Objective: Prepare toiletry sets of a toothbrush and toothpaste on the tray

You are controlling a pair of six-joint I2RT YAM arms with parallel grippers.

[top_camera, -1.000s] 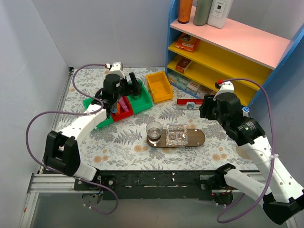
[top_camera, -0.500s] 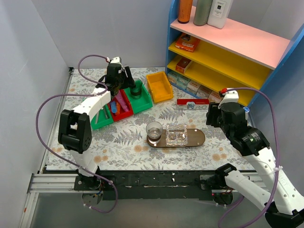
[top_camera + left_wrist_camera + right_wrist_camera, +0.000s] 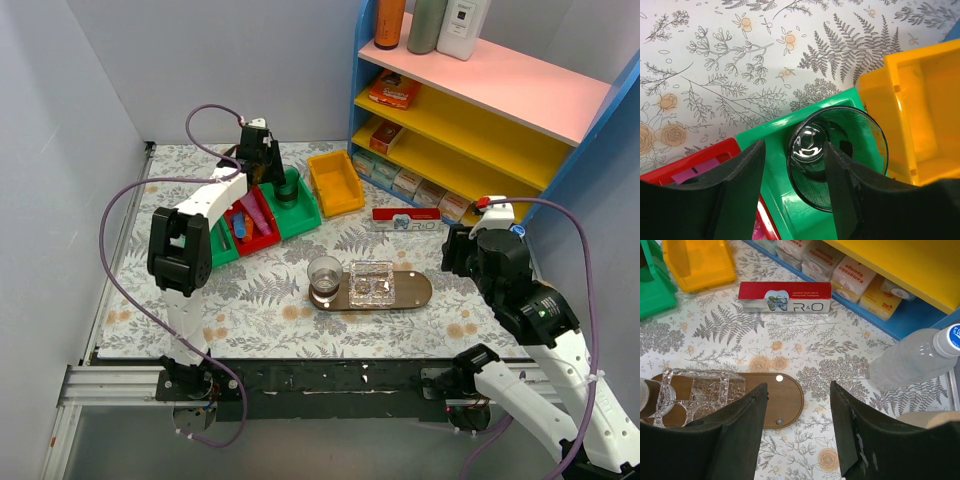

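Observation:
The tray [image 3: 412,290] is a dark-brown oval board holding a clear glass cup [image 3: 324,274] and a clear glass holder [image 3: 370,282]. It also shows in the right wrist view [image 3: 785,400]. A magenta toothpaste tube [image 3: 258,213] and a blue one [image 3: 240,227] lie in the red bin [image 3: 262,240]. My left gripper [image 3: 268,170] is open over the green bin [image 3: 790,210], its fingers either side of the rim of a dark green cup [image 3: 850,150]. My right gripper [image 3: 797,440] is open and empty, above the table just right of the tray. I see no toothbrush.
A yellow bin [image 3: 335,182] stands right of the green bin. A red R&O toothpaste box [image 3: 785,297] lies before the blue and yellow shelf [image 3: 470,150]. A water bottle [image 3: 910,360] stands at the right. Grey walls close in the left and back.
My left arm has come down to the green bin's cup. My right arm has drawn back to the right, away from the tray.

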